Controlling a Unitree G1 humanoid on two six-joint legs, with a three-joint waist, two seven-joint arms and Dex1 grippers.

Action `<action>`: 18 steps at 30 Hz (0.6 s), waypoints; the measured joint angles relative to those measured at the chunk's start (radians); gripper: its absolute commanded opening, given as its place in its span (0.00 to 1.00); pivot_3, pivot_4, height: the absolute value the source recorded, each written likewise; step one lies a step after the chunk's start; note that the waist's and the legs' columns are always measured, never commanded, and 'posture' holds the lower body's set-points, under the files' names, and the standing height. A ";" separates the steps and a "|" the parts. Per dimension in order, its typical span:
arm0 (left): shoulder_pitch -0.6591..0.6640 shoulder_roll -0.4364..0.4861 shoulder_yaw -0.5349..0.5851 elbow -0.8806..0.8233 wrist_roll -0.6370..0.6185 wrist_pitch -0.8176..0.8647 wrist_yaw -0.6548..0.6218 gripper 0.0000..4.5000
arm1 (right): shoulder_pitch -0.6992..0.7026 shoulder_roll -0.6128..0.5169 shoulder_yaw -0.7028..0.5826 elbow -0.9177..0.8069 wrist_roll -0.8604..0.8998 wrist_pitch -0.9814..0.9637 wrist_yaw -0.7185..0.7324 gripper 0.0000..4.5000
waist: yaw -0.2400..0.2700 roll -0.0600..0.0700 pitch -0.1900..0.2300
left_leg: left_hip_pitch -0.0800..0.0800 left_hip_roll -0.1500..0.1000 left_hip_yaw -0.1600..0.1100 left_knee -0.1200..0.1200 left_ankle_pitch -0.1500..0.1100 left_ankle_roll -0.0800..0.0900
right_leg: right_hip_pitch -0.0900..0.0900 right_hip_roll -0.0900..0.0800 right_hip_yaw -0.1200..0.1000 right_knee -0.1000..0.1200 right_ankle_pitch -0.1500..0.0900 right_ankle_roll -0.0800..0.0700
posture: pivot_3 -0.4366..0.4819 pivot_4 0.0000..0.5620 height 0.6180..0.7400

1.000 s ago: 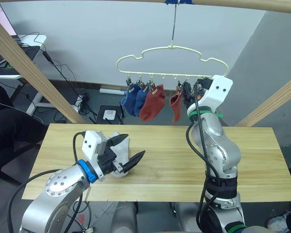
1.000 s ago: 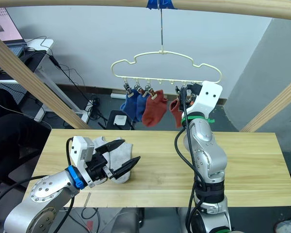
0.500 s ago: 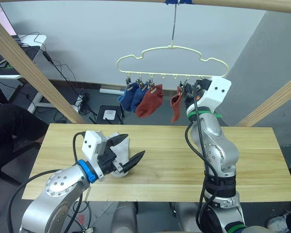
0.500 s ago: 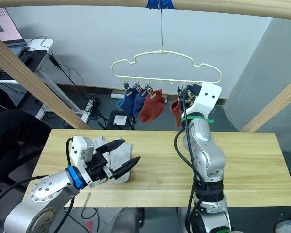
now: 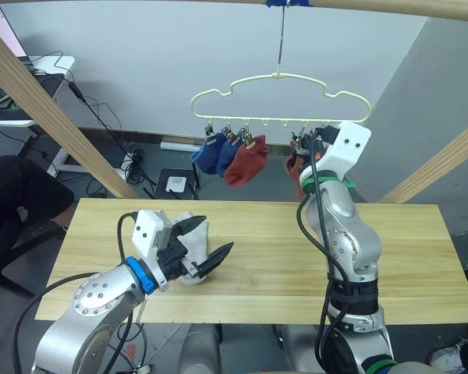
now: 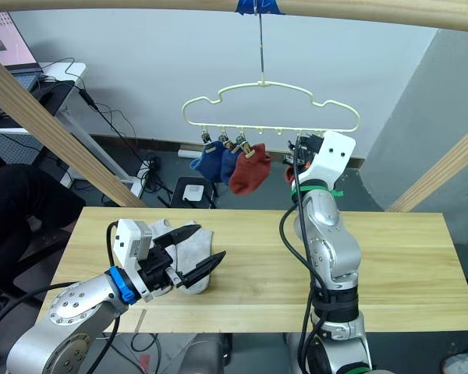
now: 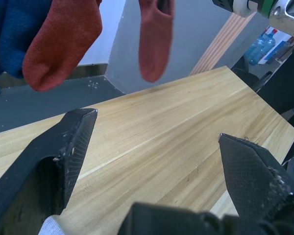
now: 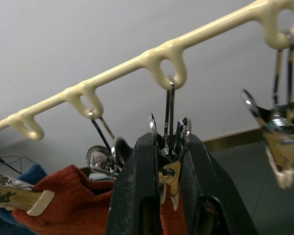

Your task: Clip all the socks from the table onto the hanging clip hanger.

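The cream clip hanger point(image 5: 265, 118) hangs by its hook from the top pole. Two blue socks point(image 5: 212, 152) and a rust red sock point(image 5: 246, 160) hang from its left clips. My right gripper point(image 8: 167, 161) is raised to the bottom bar and shut on a silver clip point(image 8: 169, 142), with a second red sock point(image 5: 293, 166) right below it. My left gripper point(image 5: 217, 234) is open, held well above a light grey sock point(image 6: 189, 248) lying on the table point(image 5: 421, 249). The left wrist view shows the red socks point(image 7: 59, 44) beyond the open fingers.
Slanted wooden poles point(image 5: 47, 117) of the frame stand at the table's left and right, and a top pole point(image 5: 374, 6) carries the hanger. A person in dark clothes point(image 5: 15, 202) sits beyond the table's left end. Cables and a desk lie behind.
The hanger has swung slightly right and up, and the hung socks with it. The red sock by my right gripper has moved closer to it. My left arm has not moved.
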 measured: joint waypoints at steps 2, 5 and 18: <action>-0.003 0.000 -0.001 0.001 0.003 -0.001 -0.002 1.00 | -0.022 -0.004 -0.021 0.000 0.014 0.010 0.024 0.05 | 0.001 0.000 0.000 | 0.000 0.000 0.000 0.000 0.000 0.000 | 0.000 0.000 0.000 0.000 0.000 0.000 | 0.47 0.55 1.00; -0.010 0.000 -0.001 0.010 0.003 -0.001 -0.002 1.00 | -0.023 -0.023 -0.049 0.001 0.044 0.031 0.065 0.05 | 0.001 0.000 0.000 | 0.000 0.000 0.000 0.000 0.000 0.000 | 0.000 0.000 0.000 0.000 0.000 0.000 | 0.47 0.56 1.00; -0.008 -0.001 -0.003 0.026 0.003 -0.001 -0.003 1.00 | -0.049 -0.207 -0.187 -0.026 0.277 0.287 0.245 0.05 | -0.002 0.001 0.005 | 0.000 0.000 0.000 0.000 0.000 0.000 | 0.000 0.001 0.000 0.000 0.000 0.000 | 0.46 0.59 1.00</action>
